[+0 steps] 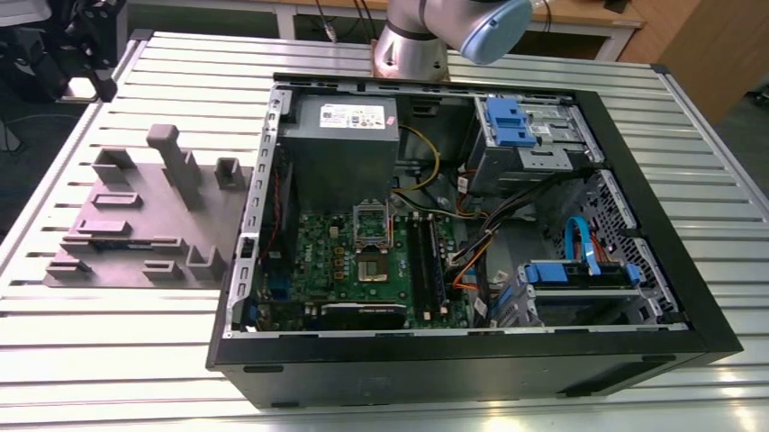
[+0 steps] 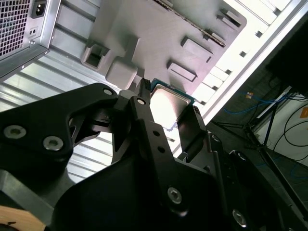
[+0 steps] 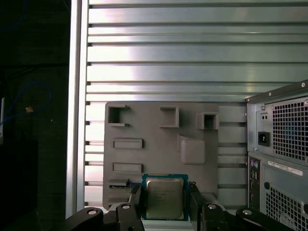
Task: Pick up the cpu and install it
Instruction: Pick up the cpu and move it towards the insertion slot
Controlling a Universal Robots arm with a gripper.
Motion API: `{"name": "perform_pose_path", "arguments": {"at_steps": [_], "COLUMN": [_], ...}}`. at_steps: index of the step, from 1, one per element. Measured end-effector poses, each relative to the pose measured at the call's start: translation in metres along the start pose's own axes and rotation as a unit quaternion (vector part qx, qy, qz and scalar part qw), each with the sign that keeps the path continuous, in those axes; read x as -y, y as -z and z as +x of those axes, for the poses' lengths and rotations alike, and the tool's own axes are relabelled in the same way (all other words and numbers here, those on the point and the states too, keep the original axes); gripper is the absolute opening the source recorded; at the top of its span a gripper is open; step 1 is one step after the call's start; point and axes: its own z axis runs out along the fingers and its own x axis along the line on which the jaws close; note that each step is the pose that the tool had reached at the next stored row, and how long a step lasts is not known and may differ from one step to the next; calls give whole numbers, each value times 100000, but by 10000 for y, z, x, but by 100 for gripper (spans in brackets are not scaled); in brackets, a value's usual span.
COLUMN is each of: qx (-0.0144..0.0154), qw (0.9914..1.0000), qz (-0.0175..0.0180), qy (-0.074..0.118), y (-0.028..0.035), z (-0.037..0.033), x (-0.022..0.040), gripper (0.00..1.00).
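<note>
The cpu (image 3: 164,196) (image 2: 168,103), a small square chip with a silvery top and a thin green edge, sits between my gripper's (image 3: 165,206) (image 2: 168,111) black fingers (image 3: 136,202), which are shut on its two sides. It hangs well above the grey fixture tray (image 3: 159,144) (image 2: 159,33) (image 1: 144,216) on the slatted table. In the exterior view the green motherboard (image 1: 360,270) lies inside the open computer case (image 1: 469,351), with its silver socket frame (image 1: 370,236) near the board's middle. The arm's elbow (image 1: 481,27) shows at the far edge.
Inside the case are a grey power supply (image 1: 342,135), blue drive brackets (image 1: 511,121), and loose cables (image 1: 481,243) on the exterior view's right of the socket. The case's rear panel (image 3: 279,159) stands beside the tray. The table edge (image 3: 77,120) drops to a dark floor.
</note>
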Motion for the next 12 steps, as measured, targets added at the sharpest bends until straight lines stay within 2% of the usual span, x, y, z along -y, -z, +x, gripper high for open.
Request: {"name": "perform_pose_path", "arguments": {"at_steps": [12], "qx": [1], "qw": [100000], "qz": [0], "qy": [1], "y": [1], "z": [-26], "x": [0], "gripper": [47]}}
